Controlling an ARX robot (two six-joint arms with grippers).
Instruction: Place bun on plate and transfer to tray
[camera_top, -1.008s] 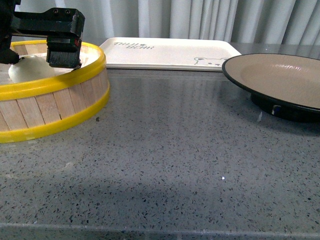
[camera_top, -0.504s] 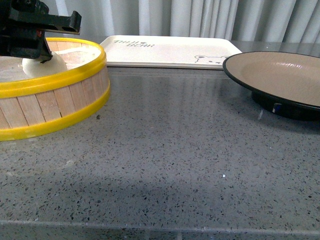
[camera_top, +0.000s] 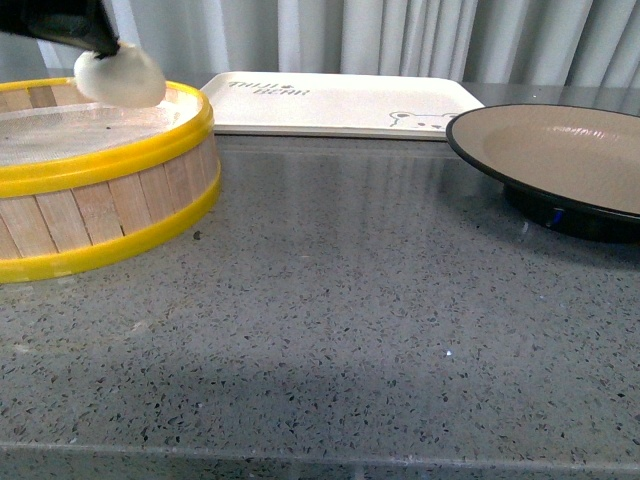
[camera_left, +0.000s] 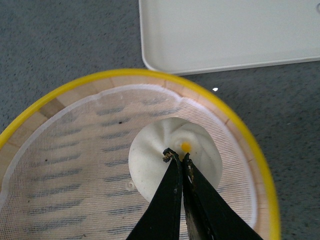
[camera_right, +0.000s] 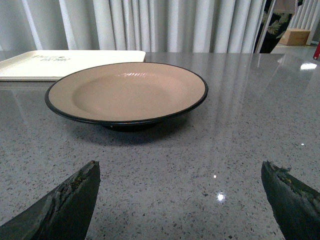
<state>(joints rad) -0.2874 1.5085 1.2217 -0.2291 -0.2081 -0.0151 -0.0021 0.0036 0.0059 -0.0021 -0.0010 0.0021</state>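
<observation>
The white bun (camera_top: 120, 76) hangs above the yellow-rimmed wooden steamer (camera_top: 100, 180) at the far left, lifted clear of its mesh. My left gripper (camera_left: 177, 154) is shut on the pleated top of the bun (camera_left: 155, 160); in the front view only its dark body shows at the top left corner. The tan plate with black rim (camera_top: 560, 160) stands at the right, empty, also in the right wrist view (camera_right: 125, 92). The cream tray (camera_top: 340, 103) lies at the back. My right gripper (camera_right: 180, 187) is open, low over the counter in front of the plate.
The grey speckled counter (camera_top: 340, 320) stretches between steamer and plate. The steamer's white mesh liner (camera_left: 75, 165) is under the bun. The tray corner (camera_left: 225, 35) lies just beyond the steamer. Curtains hang behind the table.
My left gripper has risen out of the steamer with the bun, from down inside the rim to above it, moving up out of the front view.
</observation>
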